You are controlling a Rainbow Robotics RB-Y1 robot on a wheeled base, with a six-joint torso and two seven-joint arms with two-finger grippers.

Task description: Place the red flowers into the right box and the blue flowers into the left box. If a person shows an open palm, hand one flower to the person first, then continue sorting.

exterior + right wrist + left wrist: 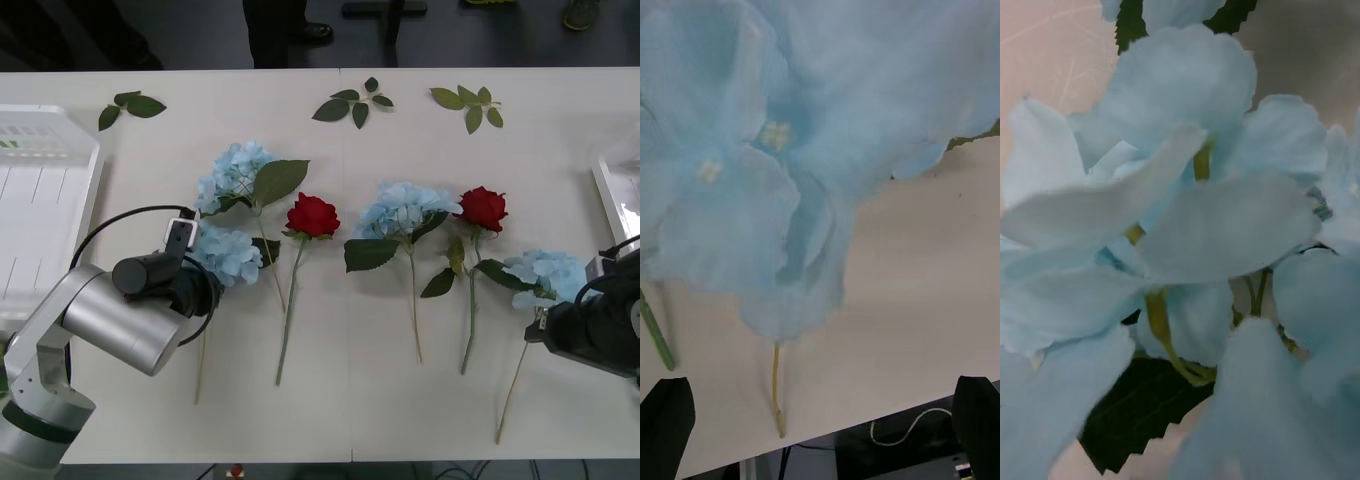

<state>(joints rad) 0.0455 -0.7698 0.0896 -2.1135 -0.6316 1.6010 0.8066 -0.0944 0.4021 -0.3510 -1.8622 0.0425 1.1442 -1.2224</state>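
Blue flowers lay on the white worktop among red flowers, the left gripper at one bloom beside the left box, its finger state impossible to tell. The right gripper hovered over the rightmost blue bloom, fingers spread. A good grasp would probably pinch the stem below the head, not the petals.

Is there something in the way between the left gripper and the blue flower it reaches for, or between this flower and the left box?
Nothing visible. The left arm's wrist hangs right over the blue flower, whose petals crowd its camera. Toward the left box lies only bare table.
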